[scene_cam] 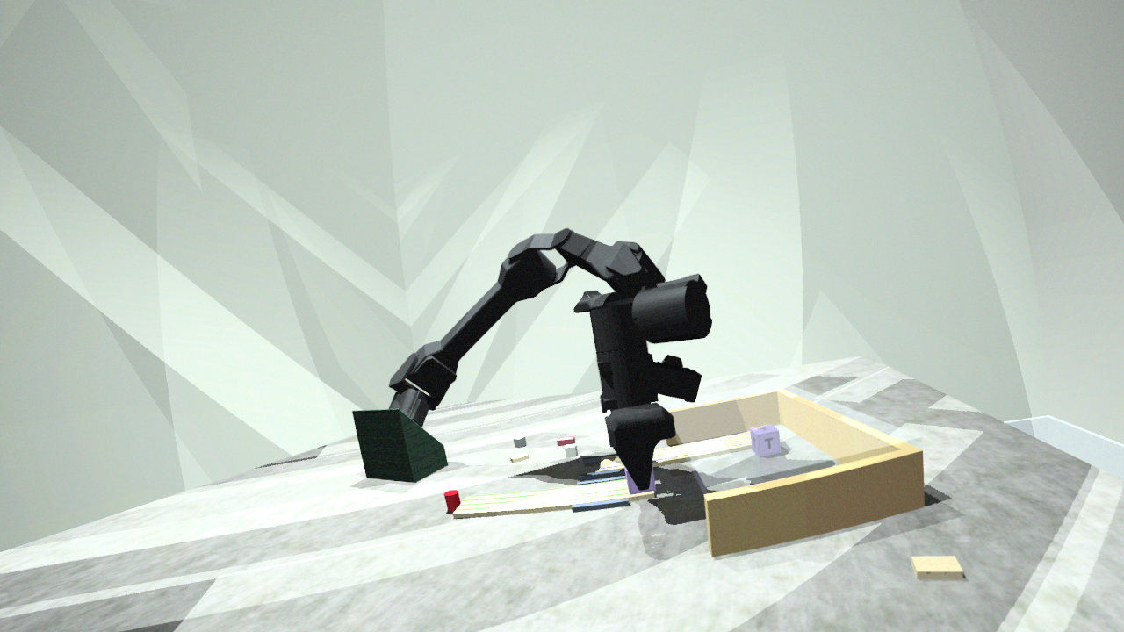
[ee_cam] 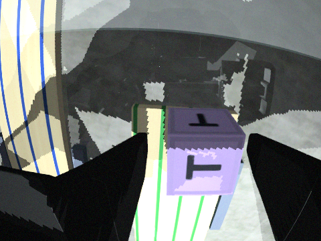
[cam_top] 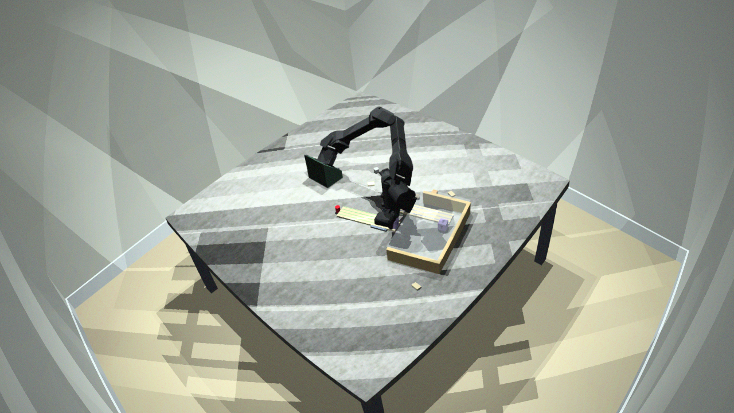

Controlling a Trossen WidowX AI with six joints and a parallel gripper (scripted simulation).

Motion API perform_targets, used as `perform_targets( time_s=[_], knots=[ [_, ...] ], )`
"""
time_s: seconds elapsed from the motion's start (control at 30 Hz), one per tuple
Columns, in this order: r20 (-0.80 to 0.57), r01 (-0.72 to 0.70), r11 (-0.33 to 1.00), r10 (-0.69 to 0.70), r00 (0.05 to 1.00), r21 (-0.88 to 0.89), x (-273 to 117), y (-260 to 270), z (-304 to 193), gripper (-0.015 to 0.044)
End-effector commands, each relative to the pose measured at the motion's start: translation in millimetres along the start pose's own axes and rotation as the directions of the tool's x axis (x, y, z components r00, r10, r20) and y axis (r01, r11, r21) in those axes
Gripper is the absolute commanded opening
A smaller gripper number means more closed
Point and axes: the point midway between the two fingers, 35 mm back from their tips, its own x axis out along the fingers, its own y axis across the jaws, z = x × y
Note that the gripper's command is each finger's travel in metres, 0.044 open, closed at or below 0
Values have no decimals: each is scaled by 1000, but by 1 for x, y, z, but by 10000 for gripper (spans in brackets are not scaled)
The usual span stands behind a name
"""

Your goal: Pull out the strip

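A purple cube marked T (cam_top: 396, 223) (scene_cam: 630, 483) (ee_cam: 207, 171) rests on the far end of the green-lined strip (cam_top: 356, 216) (scene_cam: 518, 504) (ee_cam: 147, 217). My gripper (cam_top: 393, 232) (scene_cam: 643, 485) (ee_cam: 199, 142) is open and low, with one finger on each side of this cube. In the wrist view a gap shows on both sides, narrower on the right. A second purple T cube (cam_top: 442, 225) (scene_cam: 764, 441) sits at the far end of the blue-lined strip (cam_top: 425, 213) (scene_cam: 707, 448) (ee_cam: 30, 67). Fingers partly hide the near cube in the exterior view.
A wooden wall (cam_top: 416, 259) (scene_cam: 817, 503) borders the area beyond the strips. Low blue rails (cam_top: 378, 228) (scene_cam: 599, 506) (ee_cam: 222, 214) flank the strips. A red cylinder (cam_top: 337, 209) (scene_cam: 451, 501) stands at the green-lined strip's near end. A wooden block (cam_top: 416, 285) (scene_cam: 936, 567) lies outside the wall.
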Motion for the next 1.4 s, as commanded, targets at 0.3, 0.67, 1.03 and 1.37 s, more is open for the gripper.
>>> perform_targets(
  time_s=[0.3,0.67,1.03,1.37],
  knots=[
    [-1,-1,1000,1,1000,0,2,0,0,118],
    [-1,-1,1000,1,1000,3,-12,7,-16,0],
    [0,-4,1000,4,1000,11,-40,27,-54,0],
    [0,-5,1000,5,1000,12,-41,37,-74,0]
  ],
)
